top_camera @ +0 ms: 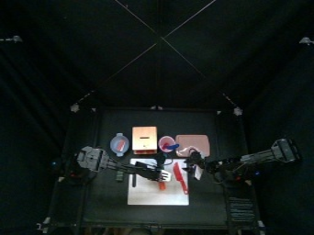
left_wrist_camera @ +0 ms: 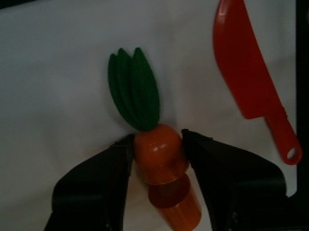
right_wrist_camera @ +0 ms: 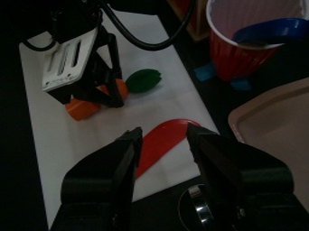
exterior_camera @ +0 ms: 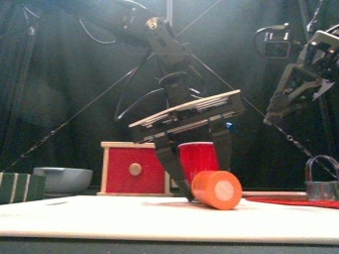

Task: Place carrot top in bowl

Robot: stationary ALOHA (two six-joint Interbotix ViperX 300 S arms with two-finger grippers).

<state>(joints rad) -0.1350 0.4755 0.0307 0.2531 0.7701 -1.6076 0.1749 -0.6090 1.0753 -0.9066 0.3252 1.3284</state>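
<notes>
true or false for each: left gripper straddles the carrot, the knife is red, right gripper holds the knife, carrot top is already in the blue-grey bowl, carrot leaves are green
1. The left gripper has its jaws on either side of the carrot. True.
2. The knife is red. True.
3. The right gripper holds the knife. False: its jaws are open above the white board, nothing between them.
4. The carrot top is already in the blue-grey bowl. False: the whole carrot lies on the board.
5. The carrot leaves are green. True.

Red knife point(left_wrist_camera: 251, 72) on white board point(left_wrist_camera: 49, 81); red cup point(right_wrist_camera: 241, 45) nearby
</notes>
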